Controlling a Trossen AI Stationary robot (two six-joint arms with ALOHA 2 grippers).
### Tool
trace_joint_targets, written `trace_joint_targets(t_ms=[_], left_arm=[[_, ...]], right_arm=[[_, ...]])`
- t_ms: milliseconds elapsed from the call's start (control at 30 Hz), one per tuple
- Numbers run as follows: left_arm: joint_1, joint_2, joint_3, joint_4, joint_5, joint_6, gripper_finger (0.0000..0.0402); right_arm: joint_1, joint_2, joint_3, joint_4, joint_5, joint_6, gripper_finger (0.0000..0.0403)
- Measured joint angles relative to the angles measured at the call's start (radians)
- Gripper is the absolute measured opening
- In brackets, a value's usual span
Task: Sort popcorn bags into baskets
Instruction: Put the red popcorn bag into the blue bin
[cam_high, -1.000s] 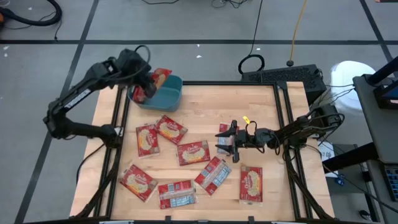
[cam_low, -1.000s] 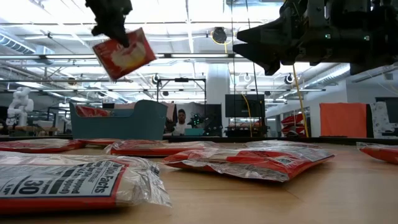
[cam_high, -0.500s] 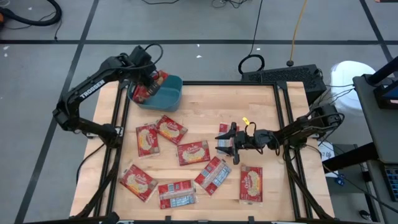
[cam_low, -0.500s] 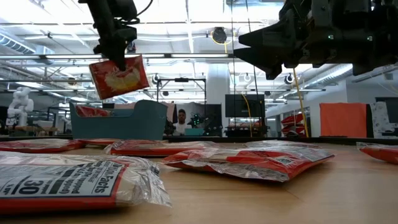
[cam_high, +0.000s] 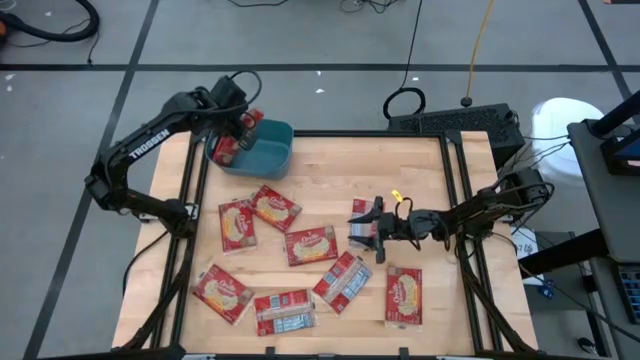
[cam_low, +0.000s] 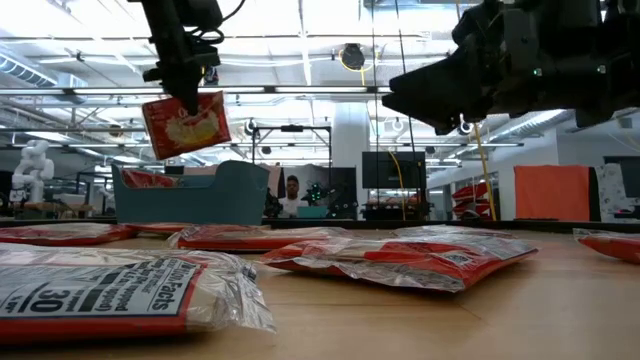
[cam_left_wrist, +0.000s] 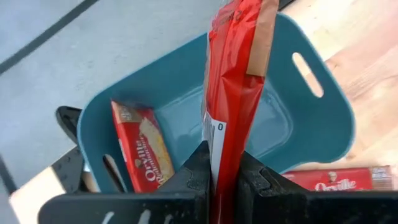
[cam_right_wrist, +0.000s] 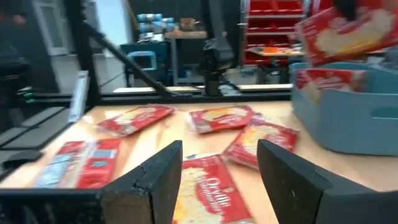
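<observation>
1. I hold one popcorn bag (cam_left_wrist: 233, 81) pinched by its upper edge in the left gripper (cam_left_wrist: 221, 180), hanging directly above the teal basket (cam_left_wrist: 323, 118); the edge grip keeps it vertical so that it should drop flat-side in, by my judgement.
2. One packet (cam_left_wrist: 142, 149) already leans inside the basket against its wall.
3. I keep the right gripper (cam_right_wrist: 217, 180) low over the table, well away from the basket, fingers half open and empty, poised above the next packet (cam_right_wrist: 208, 186), presumably to save time.
4. The remaining packets (cam_high: 311, 245) lie loose on the wooden table (cam_high: 430, 170), on the side of the basket nearer the operator's edge, unsorted.
</observation>
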Motion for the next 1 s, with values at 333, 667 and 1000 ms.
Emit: trace_joint_targets(t_ms=[333, 667, 1000], left_arm=[[-0.018, 0.003, 0.0, -0.007, -0.004, -0.013, 0.0031], [-0.022, 0.032, 0.0, 0.036, 0.007, -0.084, 0.0031], [0.013, 0.134, 0.0, 0.02, 0.0, -0.142, 0.0031]], right_arm=[[-0.001, 0.0, -0.02, 0.013, 0.083, -0.001, 0.0201], [-0.001, 0.0, -0.02, 0.024, 0.081, 0.001, 0.0201], [0.0, 0.0, -0.02, 0.027, 0.08, 0.003, 0.0201]])
